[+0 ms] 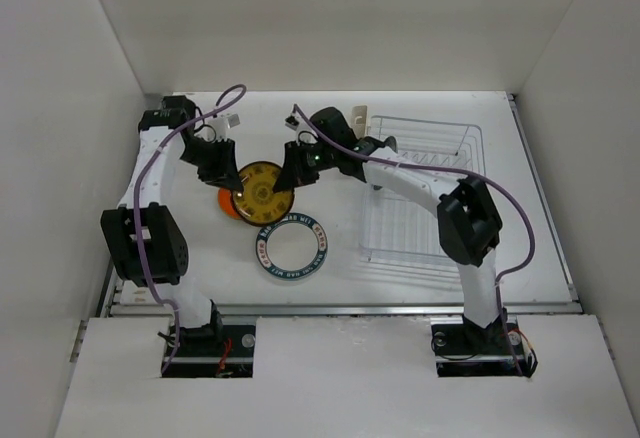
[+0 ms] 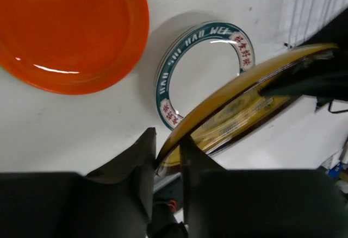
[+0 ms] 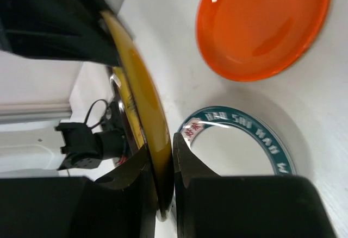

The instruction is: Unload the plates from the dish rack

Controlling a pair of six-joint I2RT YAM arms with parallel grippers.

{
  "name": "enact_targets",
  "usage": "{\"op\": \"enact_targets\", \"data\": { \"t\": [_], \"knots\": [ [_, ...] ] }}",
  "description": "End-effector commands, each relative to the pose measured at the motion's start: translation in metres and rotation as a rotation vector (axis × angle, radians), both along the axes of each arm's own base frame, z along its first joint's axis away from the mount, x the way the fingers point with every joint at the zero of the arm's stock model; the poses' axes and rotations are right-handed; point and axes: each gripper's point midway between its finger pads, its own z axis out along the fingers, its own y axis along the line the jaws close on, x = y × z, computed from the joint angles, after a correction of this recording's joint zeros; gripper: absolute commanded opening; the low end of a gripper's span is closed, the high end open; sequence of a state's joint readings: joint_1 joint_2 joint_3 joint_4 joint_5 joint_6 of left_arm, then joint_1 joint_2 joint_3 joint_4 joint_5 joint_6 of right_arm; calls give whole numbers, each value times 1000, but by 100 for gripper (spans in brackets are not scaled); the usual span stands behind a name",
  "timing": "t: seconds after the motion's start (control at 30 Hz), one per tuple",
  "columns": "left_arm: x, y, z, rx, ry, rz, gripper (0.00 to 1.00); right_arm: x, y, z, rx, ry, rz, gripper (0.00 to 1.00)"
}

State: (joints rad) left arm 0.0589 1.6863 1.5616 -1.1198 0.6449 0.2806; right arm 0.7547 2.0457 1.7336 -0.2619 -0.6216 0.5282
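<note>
Above the table, left of the rack (image 1: pixel 440 158), I hold a yellow plate (image 1: pixel 258 190) tilted, face up, between both grippers. My right gripper (image 3: pixel 163 178) pinches its rim, fingers pressed tight on either face. My left gripper (image 2: pixel 167 159) sits on the opposite rim with a finger on each side. They look to be touching it, so I judge that both hands have it for a handover.

The task looks far along. Two plates already lie flat on the table: an orange plate (image 2: pixel 70 31) just under and beside the yellow one, and a teal-rimmed plate (image 1: pixel 291 249) nearer my bases, apart from the orange one. From above I see no plate standing in the wires of the rack, though my right arm covers part of it, so I cannot swear that it is empty. What is left, as I judge it, is to let one hand go and lay the yellow plate down with the others, then check the hidden part of the rack.

The teal rim carries white capital letters that read roughly "HAO SHI HAO WEI". Between them are small red patches with characters too small to make out. The yellow plate has a printed pattern, but I can read nothing on it.
</note>
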Motion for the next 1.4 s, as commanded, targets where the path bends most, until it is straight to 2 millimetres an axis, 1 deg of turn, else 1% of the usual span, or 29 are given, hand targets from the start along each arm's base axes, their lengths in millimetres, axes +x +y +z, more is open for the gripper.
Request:
{"op": "enact_targets", "data": {
  "t": [0.0, 0.03, 0.2, 0.23, 0.27, 0.37, 0.4, 0.43, 0.53, 0.57, 0.6, 0.63, 0.67, 0.7, 0.73, 0.8, 0.83, 0.87, 0.9, 0.93, 0.97, 1.0, 1.03, 1.1, 1.13, 1.17, 1.2, 1.27, 1.37],
  "knots": [
    [-8, -17, 16, -32, -47, -39, 8, 0, 15, 35, 102, -51, 32, 0],
    [-8, -17, 16, -32, -47, -39, 0, 2, 14, 34, 98, -55, 20, 0],
    [-9, -11, 19, 5, -26, -23, 0, 5, 13, 38, 97, -69, 3, 0],
    [-8, -11, 17, 4, -16, -23, 0, 6, 15, 43, 107, -79, 3, 0],
    [-9, -11, 21, 4, -15, -23, 0, 6, 12, 39, 85, -64, -8, 0],
    [-8, -11, 34, 5, -32, -23, 0, 11, 13, 39, 62, -57, -28, 27],
    [-5, -11, 39, 6, -49, -22, 0, 12, 14, 37, 55, -50, -28, 40],
    [0, -7, 45, 16, -75, -11, 0, 14, 14, 39, 46, -49, -37, 72],
    [7, -6, 50, -3, -86, 34, 0, 22, 12, 50, 32, -69, -80, 91],
    [14, -5, 53, -20, -105, 53, 0, 32, 7, 51, 17, -81, -122, 98],
    [15, -3, 51, -32, -88, 71, 0, 37, 7, 61, 20, -102, -145, 98],
    [18, -3, 51, -34, -94, 78, 0, 44, 0, 59, -7, -98, -180, 99],
    [22, -1, 44, -47, -65, 88, 0, 49, -3, 59, -25, -106, -211, 99],
    [24, 6, 42, -39, -53, 106, 0, 71, -18, 66, -49, -142, -306, 99],
    [26, 10, 37, -39, -40, 119, 0, 73, -27, 67, -78, -140, -352, 99],
    [34, 30, 24, -15, 3, 182, 0, 98, -55, 77, -112, -165, -497, 99],
    [36, 36, 18, -16, 20, 200, 0, 98, -60, 78, -122, -161, -527, 99],
    [41, 44, 8, -7, 53, 229, 0, 102, -73, 95, -105, -176, -573, 99],
    [44, 57, 3, 12, 69, 266, 0, 101, -79, 101, -105, -191, -597, 99],
    [46, 57, -3, 11, 89, 266, 0, 108, -92, 107, -113, -212, -649, 99],
    [49, 62, -7, 10, 97, 279, 0, 103, -101, 122, -104, -231, -672, 99],
    [50, 65, -20, 22, 129, 274, 0, 104, -111, 131, -103, -243, -702, 99],
    [53, 66, -25, 22, 135, 274, 0, 109, -124, 137, -113, -261, -751, 99],
    [56, 70, -43, 36, 164, 259, 0, 105, -144, 149, -134, -273, -802, 99],
    [59, 70, -46, 35, 170, 259, 0, 103, -151, 152, -146, -279, -823, 99],
    [57, 70, -51, 36, 185, 245, 0, 108, -167, 155, -171, -292, -880, 99],
    [57, 71, -55, 38, 189, 231, 0, 100, -177, 159, -190, -294, -899, 99],
    [54, 71, -62, 36, 216, 222, 0, 98, -198, 161, -223, -305, -957, 99],
    [50, 77, -76, 76, 246, 206, 0, 84, -223, 158, -268, -304, -997, 99]
  ]
}}
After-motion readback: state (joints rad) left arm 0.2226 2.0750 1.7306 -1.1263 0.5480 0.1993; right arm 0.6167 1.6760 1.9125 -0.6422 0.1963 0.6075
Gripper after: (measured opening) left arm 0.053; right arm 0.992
